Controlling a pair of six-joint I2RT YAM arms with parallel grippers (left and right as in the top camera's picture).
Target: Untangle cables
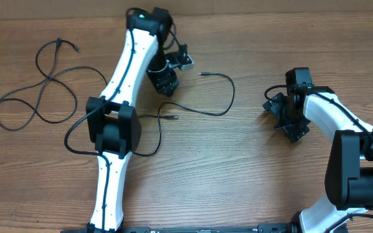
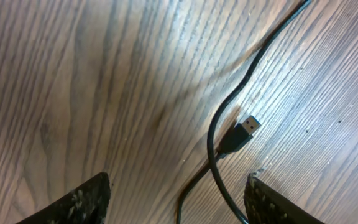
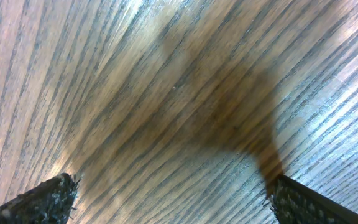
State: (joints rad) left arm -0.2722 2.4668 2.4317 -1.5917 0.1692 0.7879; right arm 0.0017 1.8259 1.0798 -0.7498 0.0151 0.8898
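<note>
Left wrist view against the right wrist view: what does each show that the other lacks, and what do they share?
Only the left wrist view: a thin black cable with a metal USB plug, lying loose on the brown wood-grain table under the open left gripper. Only the right wrist view: a broad dark shadow on bare wood under the open right gripper, no cable. Both: the same tabletop, and dark fingers standing apart, gripping nothing.

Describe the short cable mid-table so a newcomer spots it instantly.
On the wooden table, look between the left gripper and the right gripper. The short cable lies there as a winding S-curve, both plug ends toward the left gripper. Like the long cable at far left, it crosses itself.
</note>
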